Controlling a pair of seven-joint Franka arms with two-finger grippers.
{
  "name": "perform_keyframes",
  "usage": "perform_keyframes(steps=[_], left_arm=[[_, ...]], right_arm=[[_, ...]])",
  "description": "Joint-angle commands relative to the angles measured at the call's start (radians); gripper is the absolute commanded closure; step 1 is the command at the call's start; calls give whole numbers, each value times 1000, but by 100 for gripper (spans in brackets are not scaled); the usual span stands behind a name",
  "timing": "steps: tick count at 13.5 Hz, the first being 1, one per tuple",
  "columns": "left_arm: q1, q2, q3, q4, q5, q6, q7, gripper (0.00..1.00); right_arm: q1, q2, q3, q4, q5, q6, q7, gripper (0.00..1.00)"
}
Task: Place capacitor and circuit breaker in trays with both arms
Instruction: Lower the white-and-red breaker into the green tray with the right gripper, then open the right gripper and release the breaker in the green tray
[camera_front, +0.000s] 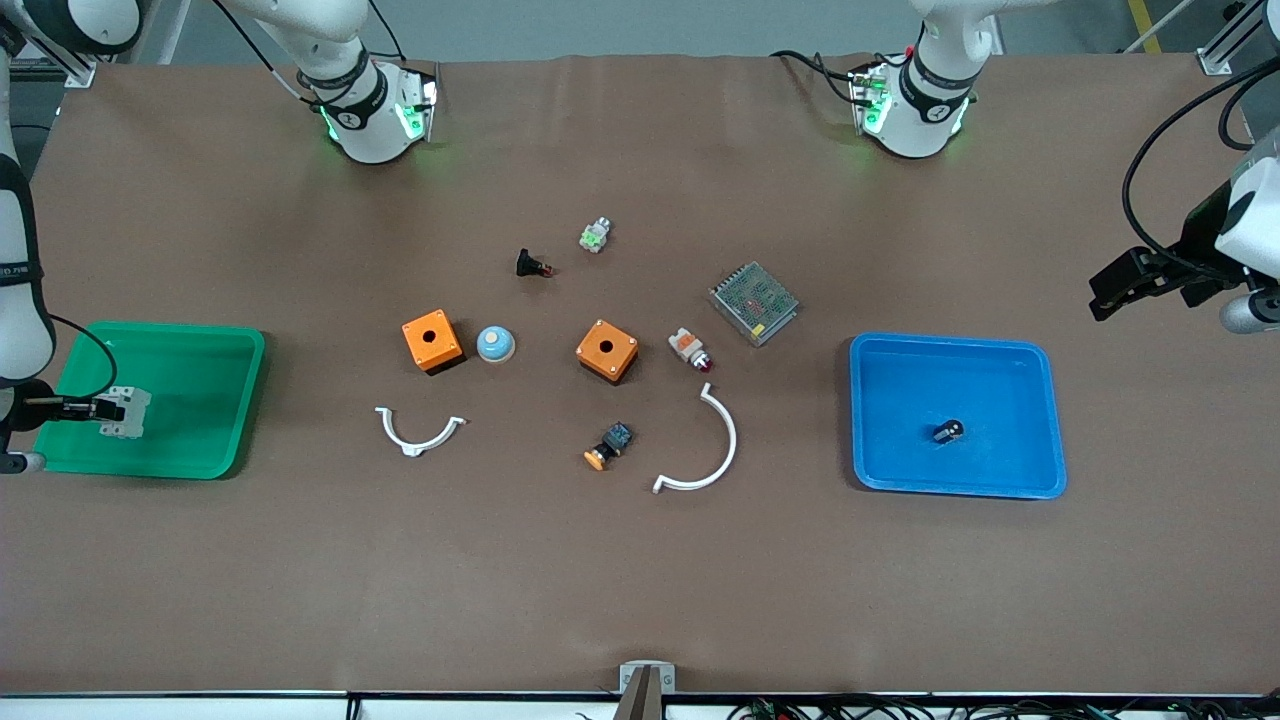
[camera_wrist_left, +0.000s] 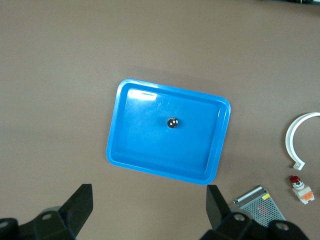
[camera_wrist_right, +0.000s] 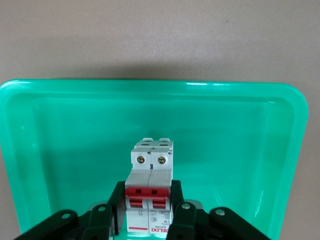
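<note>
1. In the front view, look at the lower left of the frame: your right gripper (camera_front: 98, 408) is over the green tray (camera_front: 215, 345), pinching the circuit breaker (camera_front: 128, 411) between its fingers.
2. The right wrist view confirms the grip: the circuit breaker (camera_wrist_right: 150, 192) sits upright between the two black fingers (camera_wrist_right: 182, 212), its red switch levers facing the camera, with the green tray (camera_wrist_right: 60, 135) beneath it.
3. In the front view, your left gripper (camera_front: 1105, 300) sits at the right edge of the frame, off to the side of the blue tray (camera_front: 1030, 365) at the left arm's end of the table.
4. The left wrist view shows its fingers (camera_wrist_left: 80, 205) spread wide apart and holding nothing, with the blue tray (camera_wrist_left: 135, 150) in mid-frame.
5. The capacitor (camera_front: 948, 431) lies on the floor of the blue tray, a little below the tray's centre in the front view; in the left wrist view the capacitor (camera_wrist_left: 172, 122) sits near the tray's middle.
6. The other parts, among them two orange boxes (camera_front: 432, 340) and two white curved clips (camera_front: 712, 450), lie in the centre of the front view, between the two trays.
</note>
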Motion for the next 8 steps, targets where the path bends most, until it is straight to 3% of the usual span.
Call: perform_keyframes(steps=[1,8], left_arm=[[12,-35,-7,2,-16,-42,49,0],[10,-72,-8,2,-18,-103,47,0]], right_arm=[[-29,11,25,2,14,4,-21,91],[-35,32,29,1,19,13,-21,84]])
